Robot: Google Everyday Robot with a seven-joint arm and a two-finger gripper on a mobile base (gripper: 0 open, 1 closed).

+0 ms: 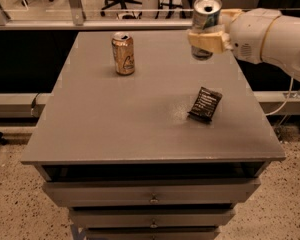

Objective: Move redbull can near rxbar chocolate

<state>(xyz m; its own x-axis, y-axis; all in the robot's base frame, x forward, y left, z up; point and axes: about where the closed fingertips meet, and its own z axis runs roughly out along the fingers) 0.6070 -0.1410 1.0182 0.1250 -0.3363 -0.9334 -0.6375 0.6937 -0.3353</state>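
Note:
My gripper (208, 38) is shut on the redbull can (206, 15), a slim silver can with an open silver top, and holds it upright in the air above the table's back right part. The rxbar chocolate (205, 104), a small flat black wrapper with white text, lies on the table's right side, below and in front of the held can. The can's lower half is partly hidden by the tan fingers (219, 41).
A shorter gold can (123, 53) stands upright at the table's back left. The grey table top (115, 119) sits on a cabinet with drawers (152, 195). A rail and office chairs lie behind the table.

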